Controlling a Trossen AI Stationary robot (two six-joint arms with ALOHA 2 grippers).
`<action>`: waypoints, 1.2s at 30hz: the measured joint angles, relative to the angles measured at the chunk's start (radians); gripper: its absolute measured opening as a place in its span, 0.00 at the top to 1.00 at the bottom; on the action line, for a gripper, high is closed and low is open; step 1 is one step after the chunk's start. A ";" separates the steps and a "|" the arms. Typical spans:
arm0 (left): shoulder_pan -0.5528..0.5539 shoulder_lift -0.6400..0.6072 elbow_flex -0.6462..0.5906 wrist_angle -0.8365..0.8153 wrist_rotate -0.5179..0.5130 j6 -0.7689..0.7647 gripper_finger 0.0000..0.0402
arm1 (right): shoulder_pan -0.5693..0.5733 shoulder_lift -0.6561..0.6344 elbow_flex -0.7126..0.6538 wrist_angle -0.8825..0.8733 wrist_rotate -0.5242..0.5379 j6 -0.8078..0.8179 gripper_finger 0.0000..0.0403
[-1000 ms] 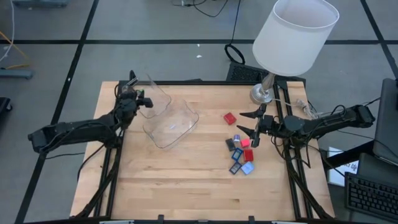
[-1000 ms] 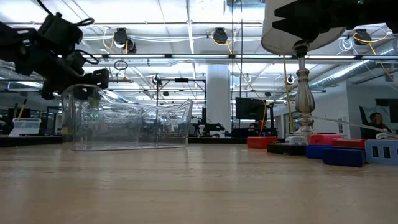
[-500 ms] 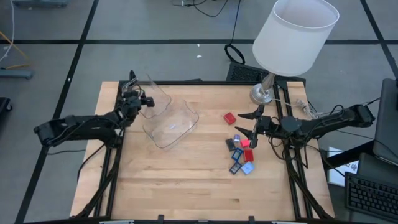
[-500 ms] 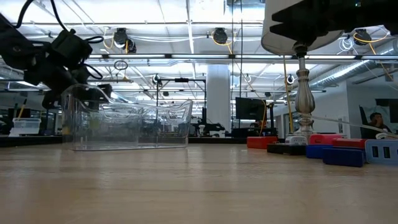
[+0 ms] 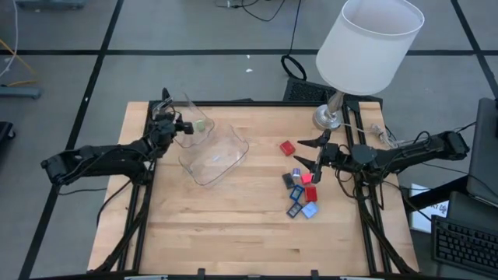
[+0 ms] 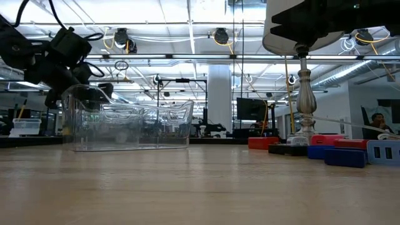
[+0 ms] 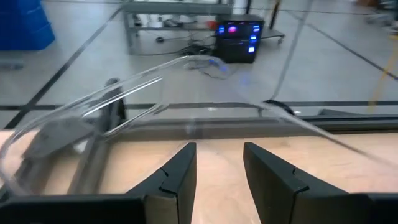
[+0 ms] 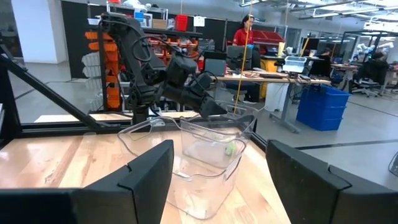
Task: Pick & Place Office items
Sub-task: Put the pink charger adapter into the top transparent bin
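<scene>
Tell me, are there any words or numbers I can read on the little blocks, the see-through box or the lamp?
None can be read.
The office items: no writing shows, they are too small to tell.
The clear container: no label shows.
The lamp: its shade is plain white.

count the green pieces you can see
0: no green piece, only a small green glint of light at the clear plastic container at the left rear of the wooden table. None shows in the pile of red, blue and dark pieces on the right; one could be hidden there.
</scene>
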 joint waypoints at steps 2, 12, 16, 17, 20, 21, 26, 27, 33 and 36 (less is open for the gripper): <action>-0.003 -0.035 0.007 -0.002 0.058 0.035 0.67 | 0.000 0.000 0.000 -0.003 0.000 0.000 0.39; -0.055 -0.248 0.062 0.013 0.470 0.140 0.67 | 0.013 0.000 0.000 -0.089 0.000 0.017 0.39; -0.072 -0.276 0.062 0.036 0.674 0.133 0.67 | 0.041 0.000 0.000 -0.208 -0.001 0.090 0.39; -0.076 -0.277 0.062 0.040 0.712 0.119 0.67 | 0.046 0.000 0.000 -0.228 0.000 0.117 0.39; -0.091 -0.277 0.062 0.043 0.759 0.071 0.67 | 0.059 0.015 0.000 -0.279 0.000 0.201 0.39; -0.096 -0.277 0.062 0.043 0.761 0.063 0.67 | 0.065 0.022 0.000 -0.305 0.001 0.220 0.39; -0.137 -0.277 0.062 0.042 0.768 0.064 0.57 | 0.085 0.077 0.000 -0.484 -0.003 0.265 0.39; -0.148 -0.274 0.062 0.042 0.768 0.061 0.54 | 0.086 0.092 0.000 -0.509 -0.003 0.270 0.39; -0.199 -0.224 0.061 0.044 0.770 0.068 0.36 | 0.085 0.153 0.000 -0.674 -0.017 0.265 0.39; -0.212 -0.190 0.061 0.046 0.767 0.072 0.30 | 0.074 0.164 0.000 -0.730 -0.077 0.293 0.39</action>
